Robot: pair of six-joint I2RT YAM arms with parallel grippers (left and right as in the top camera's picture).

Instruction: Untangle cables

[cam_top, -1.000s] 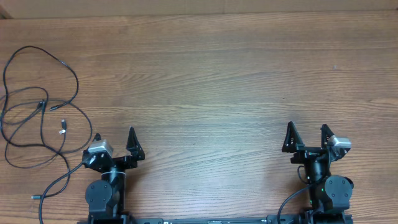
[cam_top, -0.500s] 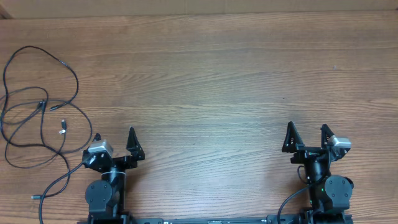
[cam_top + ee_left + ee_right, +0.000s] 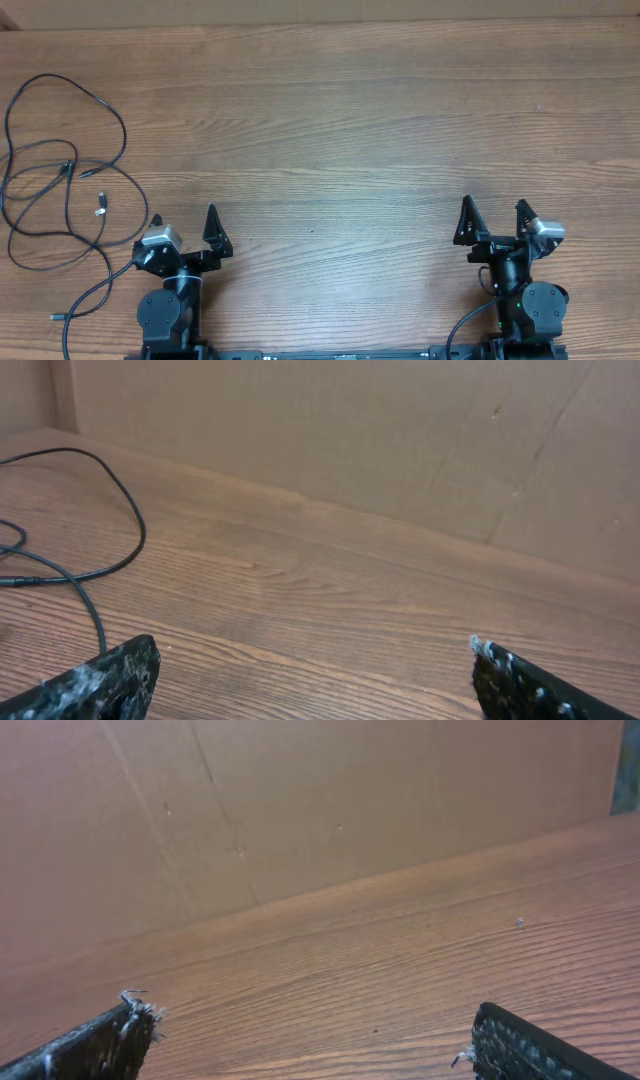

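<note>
The cables (image 3: 60, 170) lie as a loose tangle of loops at the table's (image 3: 350, 130) far left edge, running mostly lengthwise away from the robot, with one strand trailing back past the left arm's base. How many cords there are is hard to tell. They lie just left of the left gripper (image 3: 183, 225) and untouched by it; its jaws are spread wide and empty, as are those of the right gripper (image 3: 493, 215), well apart.

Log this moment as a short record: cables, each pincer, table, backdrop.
cables: loose tangle of thin black cords at the table's far left edge, plug ends showing, untouched
left pincer: open, empty, just right of the tangle, not touching it
right pincer: open, empty, far from the cords
table: bare wood grain
backdrop: brown cardboard wall behind the table
</note>
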